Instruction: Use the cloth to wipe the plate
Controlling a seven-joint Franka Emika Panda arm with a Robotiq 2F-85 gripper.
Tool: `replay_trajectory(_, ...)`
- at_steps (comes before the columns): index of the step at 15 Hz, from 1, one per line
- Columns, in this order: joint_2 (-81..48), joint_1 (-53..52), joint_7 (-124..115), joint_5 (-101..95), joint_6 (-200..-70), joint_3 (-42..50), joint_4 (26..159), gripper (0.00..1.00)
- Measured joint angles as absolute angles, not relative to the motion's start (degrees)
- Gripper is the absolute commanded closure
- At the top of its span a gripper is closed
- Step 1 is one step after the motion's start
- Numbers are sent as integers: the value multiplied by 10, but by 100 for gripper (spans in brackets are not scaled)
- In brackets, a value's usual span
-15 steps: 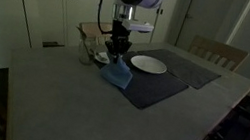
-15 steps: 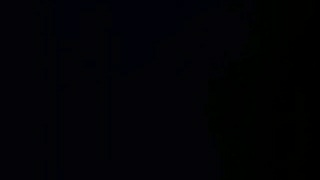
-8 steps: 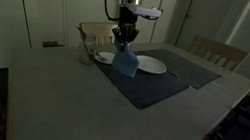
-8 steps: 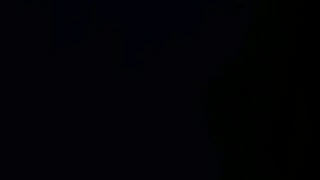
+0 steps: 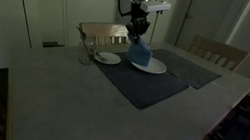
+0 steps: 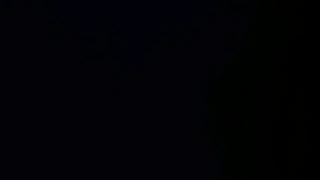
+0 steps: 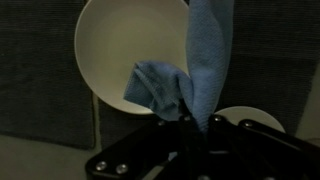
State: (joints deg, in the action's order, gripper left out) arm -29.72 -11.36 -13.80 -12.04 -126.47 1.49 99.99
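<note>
An exterior view is wholly black and shows nothing; in the wrist view the gripper (image 7: 196, 124) is a dark shape at the bottom edge, its fingertips lost in the fabric, and a second plate (image 7: 250, 118) is cut off at lower right; the fingers are pinched almost together on the blue cloth (image 7: 205, 55); it hangs over the right rim of the white plate (image 7: 125, 40), contact unclear; that plate lies on a dark placemat (image 5: 152, 90), upper centre.

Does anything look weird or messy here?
Nothing looks spilled or broken. The blue cloth dangles from the gripper, its end crumpled over the big plate. The only odd thing is that an exterior view is completely black.
</note>
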Motion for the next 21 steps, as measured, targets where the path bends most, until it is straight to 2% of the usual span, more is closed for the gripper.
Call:
replay_trajectory(7, -305, -115, -210, -222, -1290, 64, 1018, 98)
replay_trajectory(21, -351, -130, -411, -341, -1320, 105, 1048, 98)
